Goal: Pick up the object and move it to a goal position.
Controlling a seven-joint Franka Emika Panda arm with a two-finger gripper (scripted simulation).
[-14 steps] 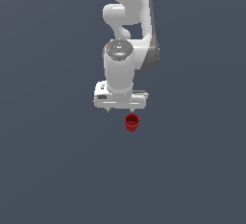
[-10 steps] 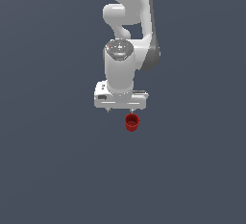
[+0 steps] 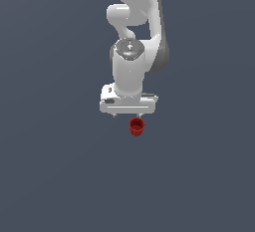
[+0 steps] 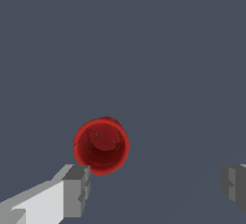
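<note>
Below the white gripper (image 3: 128, 115), the red cup (image 3: 137, 127) is seen upright on the grey floor (image 3: 60, 176), its mouth turned upward and its axis vertical. The fingers (image 4: 77, 189) are spread wide, with the cup just beside one and not between them.

The cup (image 3: 137, 126) stands upright on the floor (image 3: 55, 176), mouth upward. The arm (image 3: 134, 37) rises behind it and ends in the gripper (image 3: 128, 116), which hangs just above and behind the cup, the cup sitting under the half of the gripper toward the exterior view's right. In the wrist view the cup (image 4: 101, 145) lies outside the span of the two fingers, just beside the tip of one finger (image 4: 77, 189) (whether they touch cannot be told), while the other finger (image 4: 235, 184) stands well apart from it. The jaws are spread wide with only bare floor (image 4: 158, 74) between them.
</note>
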